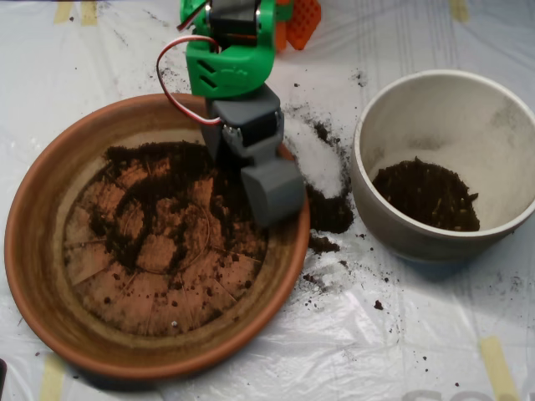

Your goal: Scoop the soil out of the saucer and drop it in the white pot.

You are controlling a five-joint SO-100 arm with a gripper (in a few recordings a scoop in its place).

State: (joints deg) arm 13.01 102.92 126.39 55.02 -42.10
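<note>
The terracotta saucer (50,276) fills the left of the overhead view, with dark soil (155,205) spread thinly over its ringed floor, thickest toward the upper middle. My grey scoop (272,194) hangs on the green arm (230,71) over the saucer's right inner rim, its end down at the soil's right edge. Its jaws look closed together from above. The white pot (501,109) stands at the right and holds a heap of soil (428,194) in its lower middle.
Spilled soil (330,213) and a white granular patch (318,159) lie on the plastic sheet between saucer and pot. Loose crumbs (322,280) scatter below. An orange part (303,21) sits at the top by the arm's base.
</note>
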